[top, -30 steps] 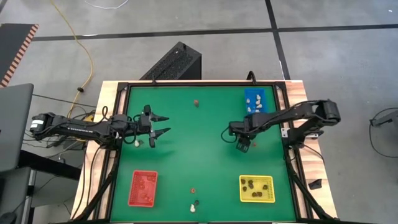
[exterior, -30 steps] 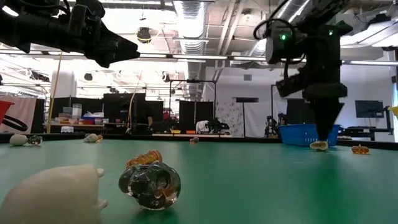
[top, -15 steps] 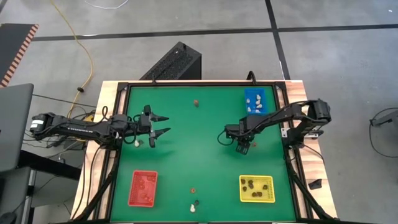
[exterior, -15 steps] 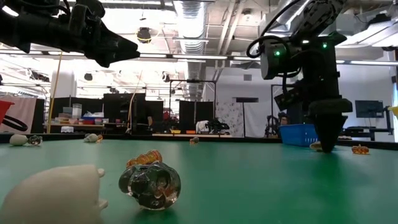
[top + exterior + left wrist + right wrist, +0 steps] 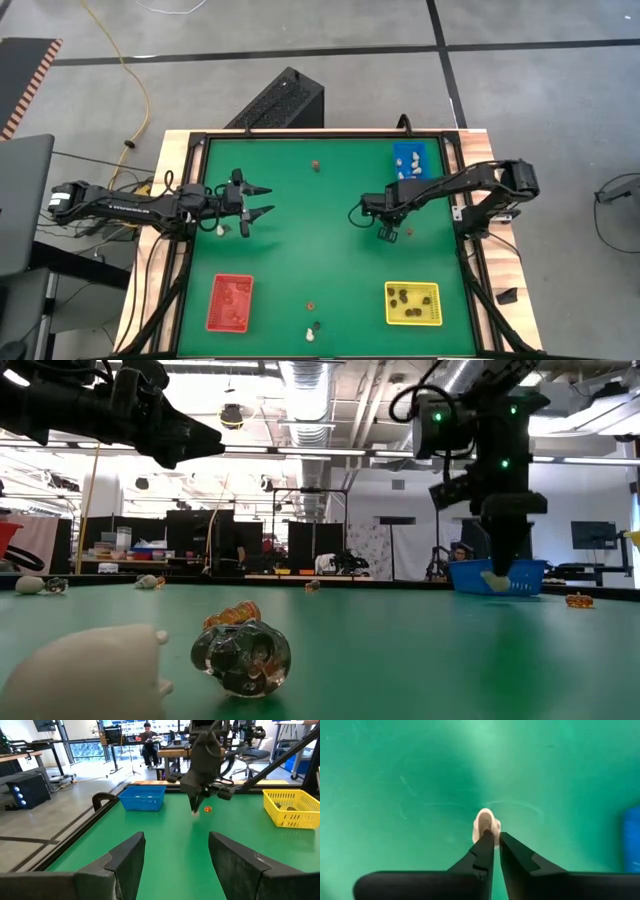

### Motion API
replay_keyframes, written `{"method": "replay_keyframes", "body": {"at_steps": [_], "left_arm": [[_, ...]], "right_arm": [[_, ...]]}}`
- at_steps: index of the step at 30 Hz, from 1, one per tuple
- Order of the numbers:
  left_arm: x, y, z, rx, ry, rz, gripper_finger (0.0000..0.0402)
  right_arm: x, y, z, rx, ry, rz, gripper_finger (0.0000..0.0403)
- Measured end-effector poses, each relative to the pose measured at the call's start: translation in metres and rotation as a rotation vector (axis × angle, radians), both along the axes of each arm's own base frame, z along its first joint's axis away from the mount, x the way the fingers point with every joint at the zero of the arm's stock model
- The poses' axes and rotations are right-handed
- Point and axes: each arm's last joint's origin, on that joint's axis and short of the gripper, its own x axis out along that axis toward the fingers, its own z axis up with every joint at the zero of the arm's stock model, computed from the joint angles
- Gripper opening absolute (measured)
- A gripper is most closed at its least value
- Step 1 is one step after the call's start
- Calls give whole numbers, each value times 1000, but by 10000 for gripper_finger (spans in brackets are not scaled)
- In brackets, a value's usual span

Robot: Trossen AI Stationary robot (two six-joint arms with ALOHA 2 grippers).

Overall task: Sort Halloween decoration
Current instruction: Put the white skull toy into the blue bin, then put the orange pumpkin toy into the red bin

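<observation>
Left gripper (image 5: 262,201): at 9 o'clock of the mat, pointing toward 3 o'clock, fingers spread wide, nothing between them; idle.
Cream trinket by left gripper (image 5: 219,229): on the mat beside the left arm, untouched; darker bit just beside it.
Red tray (image 5: 230,302): at 7 o'clock, holding reddish pieces.
Loose trinkets, near edge (image 5: 314,328): small group at 6 o'clock, a reddish one, a dark one and a cream one; unsorted.
Loose trinket, far edge (image 5: 315,166): single reddish-brown piece at 12 o'clock.
Right gripper (image 5: 385,232): right of centre, pointing down, fingers drawn narrow on a cream trinket.
Held trinket (image 5: 485,824): cream, pinched at one end by the fingertips, most of it protruding beyond them; clear of the mat in the low view.
Orange trinket (image 5: 406,234): on the mat just beside the right gripper.
Blue tray (image 5: 408,160): at 1 o'clock, cream pieces inside; judged destination for the held piece.
Yellow tray (image 5: 412,304): at 5 o'clock, dark pieces inside.
Handling, judged: light, rigid, smooth and rounded; liable to squirt out of a tip grip.
Grip point, judged: across the widest part, deeper between the fingers, rather than at the end.
Risk, judged: loss of the piece in transit.
</observation>
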Motion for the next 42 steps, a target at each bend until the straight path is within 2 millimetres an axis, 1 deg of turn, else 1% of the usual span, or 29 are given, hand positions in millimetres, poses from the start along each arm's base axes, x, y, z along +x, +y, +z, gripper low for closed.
{"method": "replay_keyframes", "body": {"at_steps": [5, 12, 16, 21, 25, 28, 33, 37, 40, 42], "left_arm": [[0, 0, 0, 0, 0, 0, 210], [0, 0, 0, 0, 1, 0, 210], [0, 0, 0, 0, 1, 0, 210], [0, 0, 0, 0, 1, 2, 210], [0, 0, 0, 0, 1, 3, 210], [0, 0, 0, -2, 0, 3, 210], [0, 0, 0, -8, -1, 3, 210], [0, 0, 0, -6, 0, 3, 210], [0, 0, 0, -5, 0, 3, 210], [0, 0, 0, -4, 1, 4, 210]], "right_arm": [[-8, -18, 27, -79, -46, -24, 44], [-34, -56, 63, -191, -109, -137, 25], [-52, -81, 75, -275, -103, -215, 26], [-69, -111, 75, -296, -73, -321, 27], [-73, -133, 67, -299, -61, -405, 33], [-73, -144, 60, -296, -47, -438, 48], [-72, -152, 51, -280, -12, -459, 89], [-73, -152, 50, -273, -1, -451, 140], [-73, -141, 57, -234, 14, -458, 176], [-72, -128, 63, -168, -2, -481, 193]]}}
